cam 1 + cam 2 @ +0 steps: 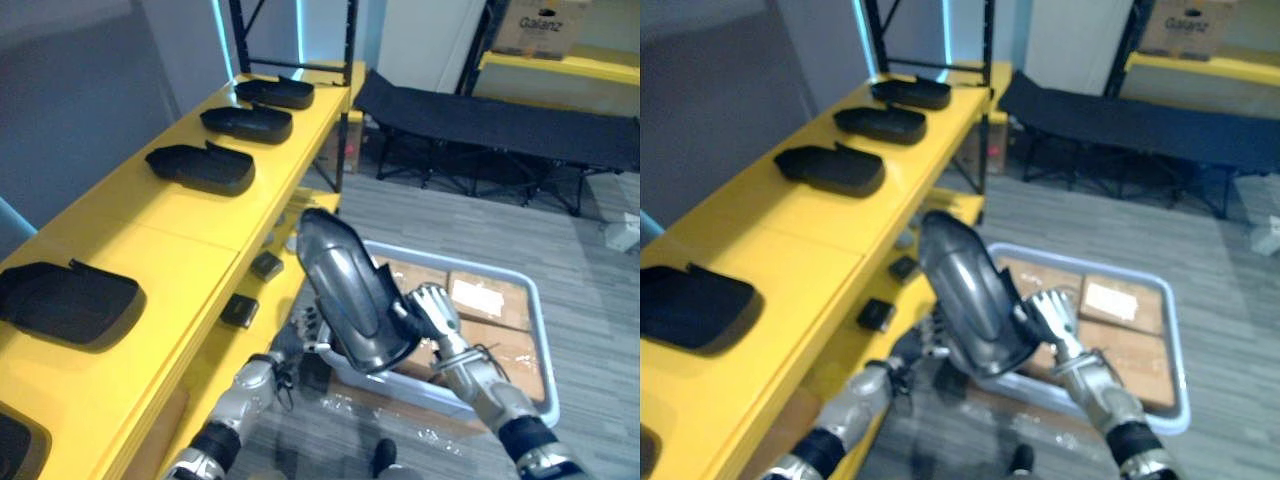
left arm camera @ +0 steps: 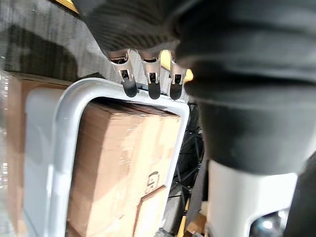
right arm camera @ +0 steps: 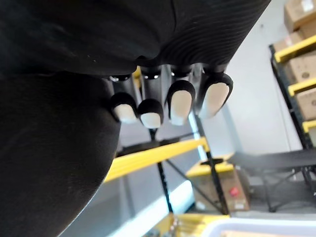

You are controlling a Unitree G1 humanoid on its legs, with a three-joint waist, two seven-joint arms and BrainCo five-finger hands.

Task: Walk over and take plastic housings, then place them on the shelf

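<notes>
plastic housing [image 1: 345, 290] upright just off the shelf [image 1: 170, 240] front, high enough to clear its edge | right robot hand [image 1: 432, 312] clamps its side | left robot hand [image 1: 300, 330] at its base, grip: cannot tell | 1 bare gap among shelved housings [image 1: 200, 168]

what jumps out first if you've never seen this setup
A big dark grey housing held up mid-frame, the right hand curled on its edge and the left hand beneath. To its left, a bright yellow shelf carries a row of black housings. A pale bin of cardboard boxes sits below.
</notes>
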